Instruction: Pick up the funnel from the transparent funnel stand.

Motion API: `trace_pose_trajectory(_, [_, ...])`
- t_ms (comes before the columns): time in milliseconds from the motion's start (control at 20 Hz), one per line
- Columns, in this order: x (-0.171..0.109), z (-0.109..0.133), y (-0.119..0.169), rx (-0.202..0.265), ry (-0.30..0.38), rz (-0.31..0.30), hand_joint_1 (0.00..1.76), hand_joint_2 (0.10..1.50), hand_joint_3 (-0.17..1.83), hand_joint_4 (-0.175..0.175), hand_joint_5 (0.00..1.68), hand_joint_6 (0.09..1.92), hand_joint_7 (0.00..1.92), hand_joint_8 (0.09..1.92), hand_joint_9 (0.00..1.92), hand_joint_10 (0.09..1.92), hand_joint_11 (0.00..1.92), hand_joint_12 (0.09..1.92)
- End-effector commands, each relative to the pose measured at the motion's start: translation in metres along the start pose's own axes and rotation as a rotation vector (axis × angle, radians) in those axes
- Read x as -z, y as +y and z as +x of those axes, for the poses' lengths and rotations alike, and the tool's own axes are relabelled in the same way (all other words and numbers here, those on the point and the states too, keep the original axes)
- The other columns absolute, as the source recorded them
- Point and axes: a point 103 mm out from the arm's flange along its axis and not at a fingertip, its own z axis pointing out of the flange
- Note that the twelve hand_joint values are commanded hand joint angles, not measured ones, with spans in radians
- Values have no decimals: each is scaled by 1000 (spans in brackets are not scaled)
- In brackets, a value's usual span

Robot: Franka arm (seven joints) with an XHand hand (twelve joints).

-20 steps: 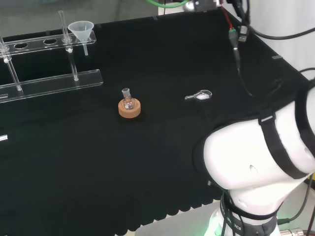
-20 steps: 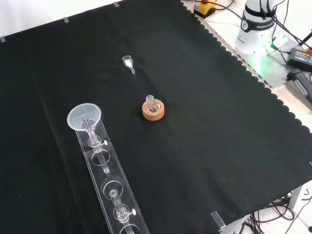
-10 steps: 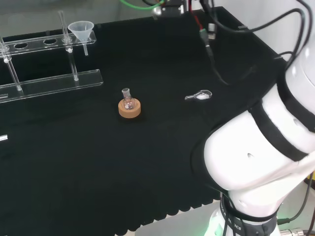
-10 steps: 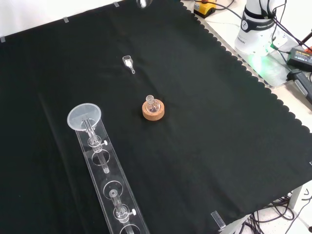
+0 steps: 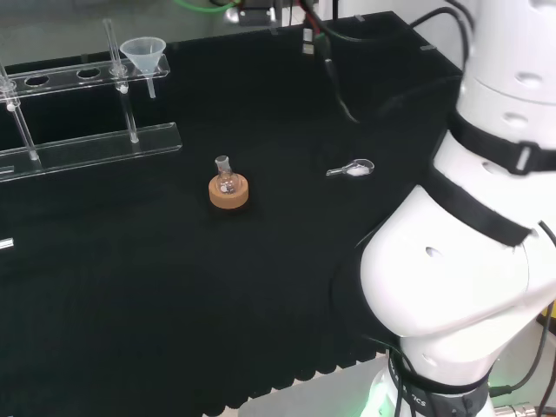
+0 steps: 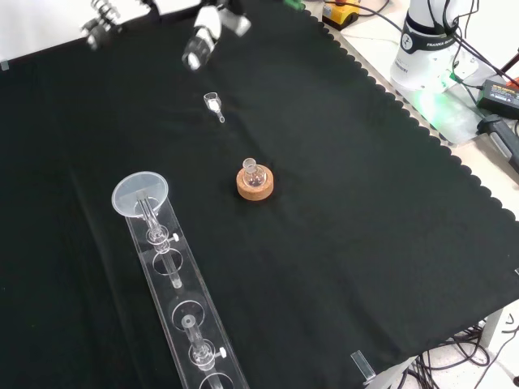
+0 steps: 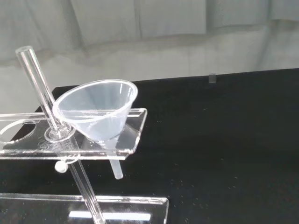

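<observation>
One black cloth spans bench; pale wall behind

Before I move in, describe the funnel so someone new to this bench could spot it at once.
In the front view, find the long clear funnel stand lying on the black cloth at lower left. At its farther end, nearest the cork ring, sits the funnel. It is the one wide translucent cone there, its spout dropped through a hole; the other holes show no cone.

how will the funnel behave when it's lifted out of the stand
The funnel looks thin translucent plastic, so probably light and fairly stiff. Its smooth cone may slip between fingers. Its stem passes down through the stand, so it likely needs a straight upward lift, or it may catch.
</observation>
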Motion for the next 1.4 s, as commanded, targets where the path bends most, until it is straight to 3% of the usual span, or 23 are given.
trace_pose_trajectory(50, [-40, 26, 63, 24, 20, 97, 60, 746, 177, 60, 0, 87, 0, 87, 0, 87, 0, 87])
trace_pose_trajectory(500, [-64, 45, 79, -2, -30, 187, 64, 753, 170, 59, 0, 87, 0, 87, 0, 87, 21, 87])
trace_pose_trajectory(750, [-77, 57, 71, 26, -17, 224, 65, 757, 168, 59, 0, 87, 0, 87, 0, 87, 29, 87])
trace_pose_trajectory(950, [-99, 57, 65, 45, -43, 285, 67, 760, 167, 59, 0, 87, 0, 87, 0, 87, 33, 87])
trace_pose_trajectory(1400, [-139, 52, 71, 20, -53, 348, 66, 763, 163, 59, 0, 87, 0, 87, 0, 87, 33, 87])
